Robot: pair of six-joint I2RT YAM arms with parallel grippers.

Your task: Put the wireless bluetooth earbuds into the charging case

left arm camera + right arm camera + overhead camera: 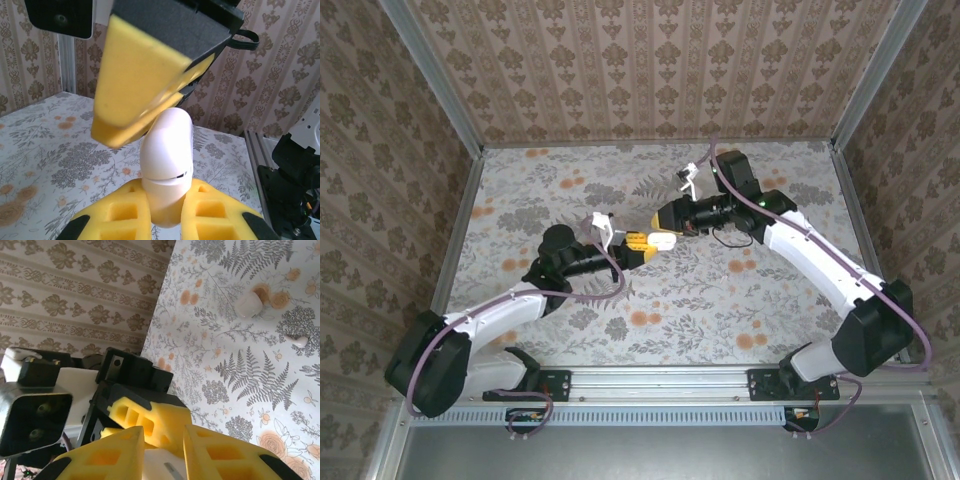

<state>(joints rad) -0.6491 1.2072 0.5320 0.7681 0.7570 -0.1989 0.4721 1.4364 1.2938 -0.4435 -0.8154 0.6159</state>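
Our left tool (167, 207) holds the shut charging case (167, 145), the right tool (164, 446) sits narrow at its lid, grip unclear; next we must pry it open

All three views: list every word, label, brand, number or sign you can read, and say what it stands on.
No readable text anywhere.
Glossy white rounded plastic charging case: no print, just a small dark mark by its seam.
Black box-shaped camera housing: no legible label.
Floral table cover and patterned wallpaper: ornament only, no lettering.
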